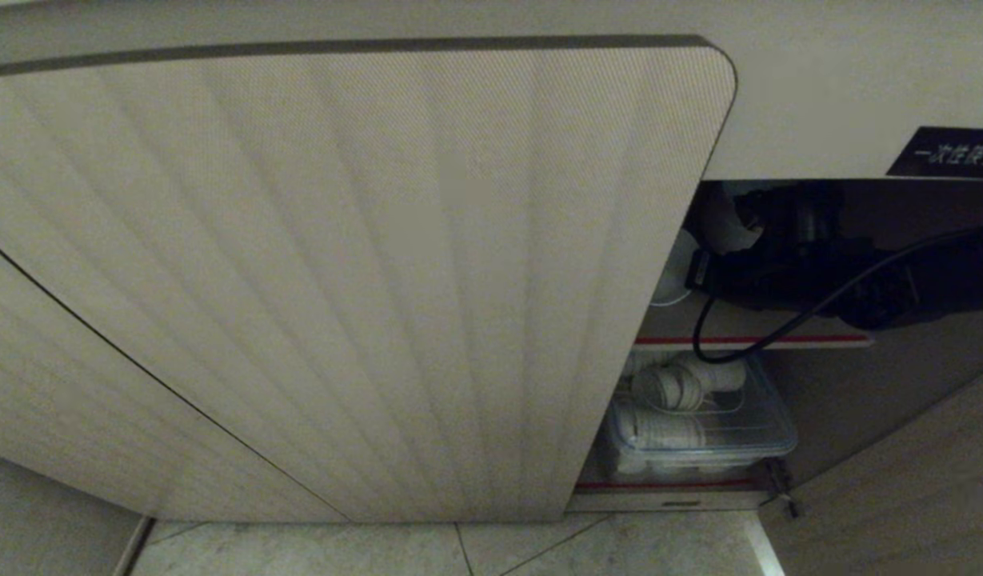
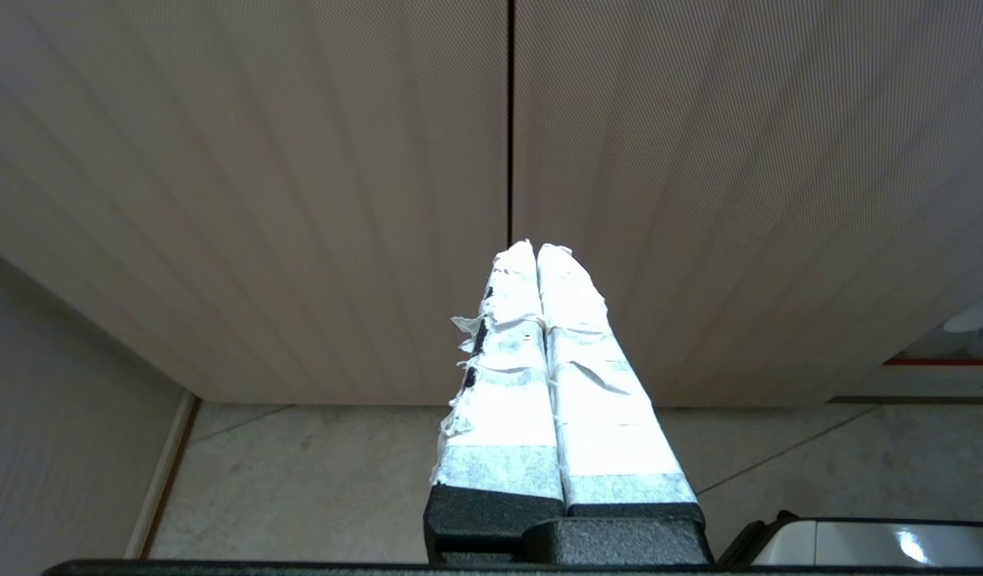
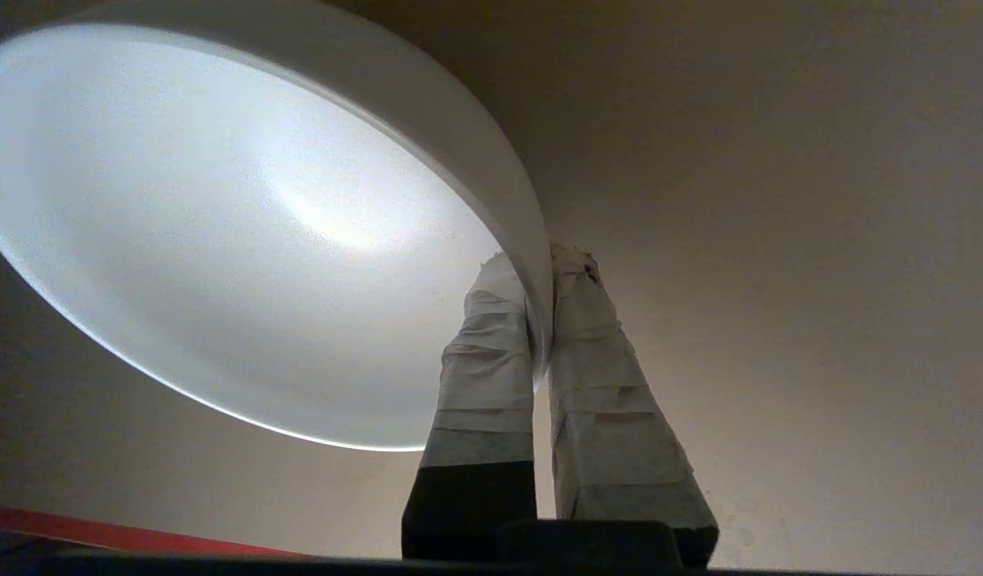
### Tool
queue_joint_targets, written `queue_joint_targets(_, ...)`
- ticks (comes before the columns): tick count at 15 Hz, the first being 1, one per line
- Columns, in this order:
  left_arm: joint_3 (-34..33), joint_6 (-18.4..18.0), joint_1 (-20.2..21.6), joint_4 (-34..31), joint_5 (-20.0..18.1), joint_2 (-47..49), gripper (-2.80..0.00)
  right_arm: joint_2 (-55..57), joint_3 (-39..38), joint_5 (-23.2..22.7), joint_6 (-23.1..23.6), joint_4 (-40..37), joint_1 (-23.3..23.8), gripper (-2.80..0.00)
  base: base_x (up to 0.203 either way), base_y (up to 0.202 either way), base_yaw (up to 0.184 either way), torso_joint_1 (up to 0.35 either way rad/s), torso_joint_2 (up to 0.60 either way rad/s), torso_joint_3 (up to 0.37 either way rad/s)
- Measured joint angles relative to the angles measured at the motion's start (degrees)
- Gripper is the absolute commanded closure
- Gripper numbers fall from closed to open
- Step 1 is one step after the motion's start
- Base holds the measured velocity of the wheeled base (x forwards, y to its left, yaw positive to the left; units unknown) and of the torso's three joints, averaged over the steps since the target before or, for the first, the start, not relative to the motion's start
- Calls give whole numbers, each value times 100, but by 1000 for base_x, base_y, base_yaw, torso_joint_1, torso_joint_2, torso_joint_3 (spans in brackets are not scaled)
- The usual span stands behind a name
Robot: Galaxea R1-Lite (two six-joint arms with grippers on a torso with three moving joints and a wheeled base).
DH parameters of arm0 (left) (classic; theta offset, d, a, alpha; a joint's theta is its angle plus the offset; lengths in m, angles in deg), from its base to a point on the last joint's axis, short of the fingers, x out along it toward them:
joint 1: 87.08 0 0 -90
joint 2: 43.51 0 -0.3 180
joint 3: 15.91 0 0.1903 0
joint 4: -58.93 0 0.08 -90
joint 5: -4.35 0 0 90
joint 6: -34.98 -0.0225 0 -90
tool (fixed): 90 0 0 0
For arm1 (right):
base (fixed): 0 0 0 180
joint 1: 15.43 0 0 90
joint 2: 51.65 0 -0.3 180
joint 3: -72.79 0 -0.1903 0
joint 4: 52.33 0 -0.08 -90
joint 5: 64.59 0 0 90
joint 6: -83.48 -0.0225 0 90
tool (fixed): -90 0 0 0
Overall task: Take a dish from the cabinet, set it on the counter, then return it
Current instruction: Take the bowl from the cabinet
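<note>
Between the taped fingers (image 3: pixel 491 336) of the right gripper (image 3: pixel 541 260) sits the rim of the dish (image 3: pixel 219 240), a plain white bowl: one finger lies against its glossy inner face, the other against the outside of the wall, and the jaws are clenched on that thin edge. Most of the bowl spreads away to one side of the jaws, its hollow facing the wrist camera. Behind the jaws is a bare beige inner wall of the cabinet (image 1: pixel 339 280), and below the gripper's base runs a red strip.

From the head camera, the right arm (image 1: pixel 819 264) reaches as a dark shape into the open part of the cabinet, above the red-edged shelf (image 1: pixel 747 340), with a black cable (image 1: pixel 747 344) looping down from it. On the level beneath stands a clear plastic box (image 1: pixel 699 432) holding white items. A black label (image 1: pixel 955 152) with white characters sits above the opening.

Ahead of the left gripper (image 2: pixel 537 248), whose jaws are pressed together on nothing, stand closed ribbed doors (image 2: pixel 699 200) and a tiled floor (image 2: pixel 299 480)
</note>
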Motion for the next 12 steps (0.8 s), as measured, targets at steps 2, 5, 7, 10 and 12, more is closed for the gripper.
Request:
queue_joint_targets(2, 0, 0, 0, 0, -2, 0, 0, -15, -7, -11, -6, -20, 0, 0, 0, 0, 0, 0, 0, 0)
queue_joint_targets(5, 0, 0, 2, 2, -2, 0, 0, -65, 0, -20, -17, -231, 4, 0, 0, 0, 0, 0, 0, 0)
queue_joint_targets(7, 0, 0, 2, 0, -2, 0, 0, -110, 11, -29, -28, -376, 4, 0, 0, 0, 0, 0, 0, 0)
queue_joint_targets(10, 0, 0, 2, 0, -2, 0, 0, -200, 15, -50, -46, -540, 11, 0, 0, 0, 0, 0, 0, 0)
queue_joint_targets(12, 0, -2, 2, 0, 0, 0, 0, -263, 15, -61, -59, -675, 29, 0, 0, 0, 0, 0, 0, 0)
